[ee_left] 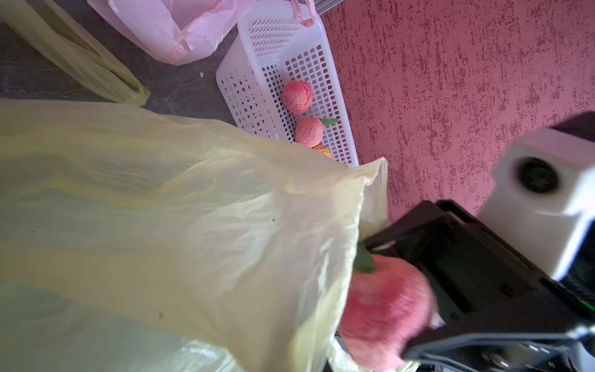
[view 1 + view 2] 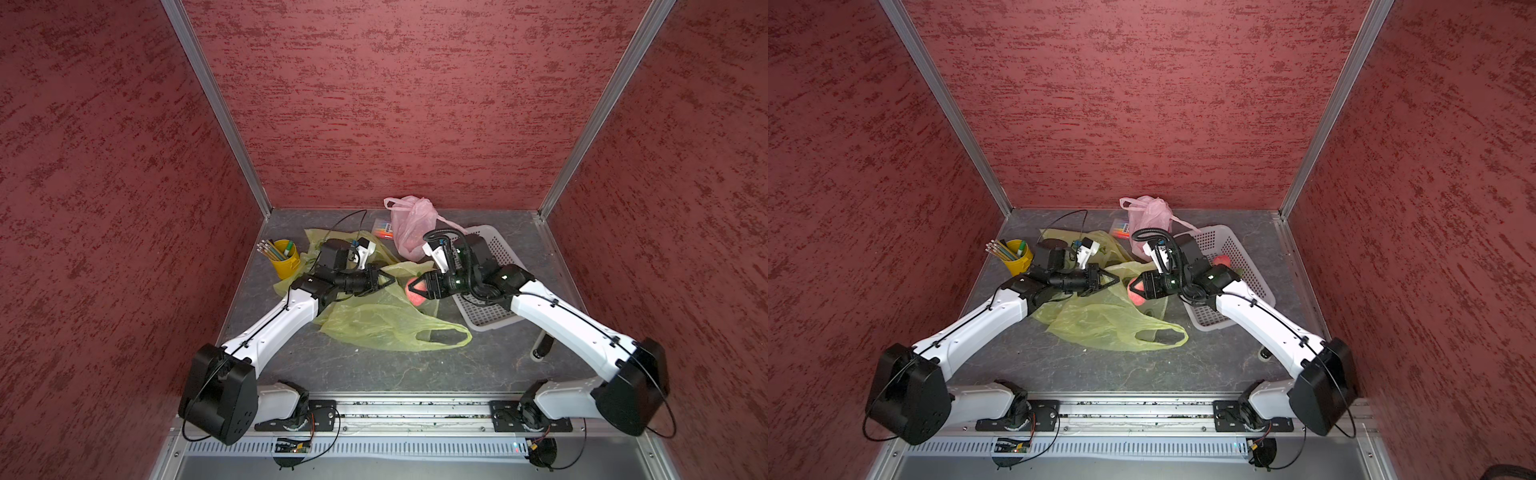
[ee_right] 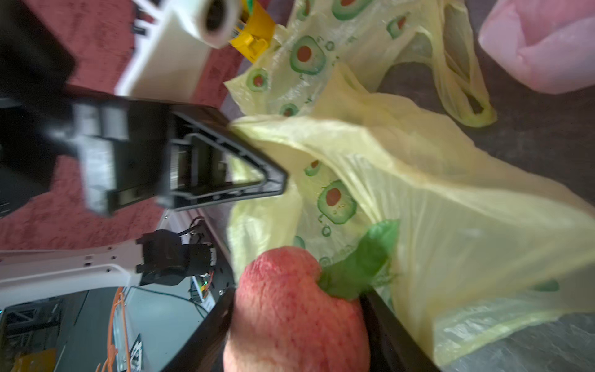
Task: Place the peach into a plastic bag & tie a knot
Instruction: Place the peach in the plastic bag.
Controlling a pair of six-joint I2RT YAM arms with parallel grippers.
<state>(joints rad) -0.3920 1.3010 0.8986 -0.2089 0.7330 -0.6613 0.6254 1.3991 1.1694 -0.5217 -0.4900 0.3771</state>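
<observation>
Peach (image 2: 414,291) sits gripped in our right pincer (image 2: 419,288), whose jaws stand roughly half open around the fruit, near the middle of the desk (image 2: 374,374). Our left pincer (image 2: 390,281) is closed tight on the rim of the yellow bag (image 2: 374,320) and holds that edge up, so the mouth gapes toward the right. We see the peach right at that mouth, its green leaf at the rim. The rest of the bag lies spread on the near side. A white basket (image 2: 486,320) lies to the right with more peaches (image 1: 297,96) in it, and a pink bag (image 2: 409,228) sits at the far side.
</observation>
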